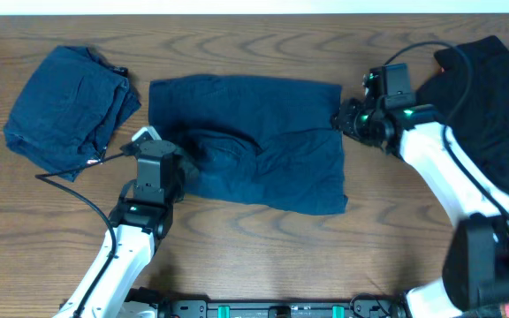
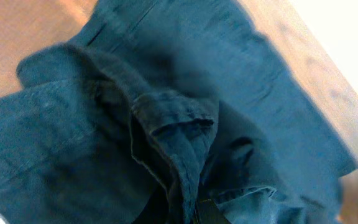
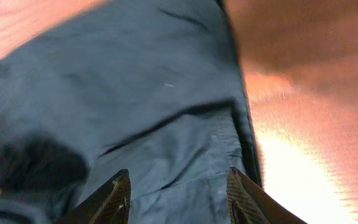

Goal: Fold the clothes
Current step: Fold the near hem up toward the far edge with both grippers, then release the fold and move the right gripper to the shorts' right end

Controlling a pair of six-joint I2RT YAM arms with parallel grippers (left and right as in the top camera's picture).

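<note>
Wooden table (image 1: 254,256) carries spread navy trousers (image 1: 263,132), the piece you are now folding. Your left claw (image 1: 191,168) sits at the trousers' left edge, closed on a bunched fold, judged ready to carry that side over. Your right claw (image 1: 337,117) stands open at the trousers' upper right corner, fingers (image 3: 118,198) apart over the cloth, not gripping. Left of the trousers lies a folded navy pile (image 1: 64,110); to their right, black garments (image 1: 489,97) wait.
</note>
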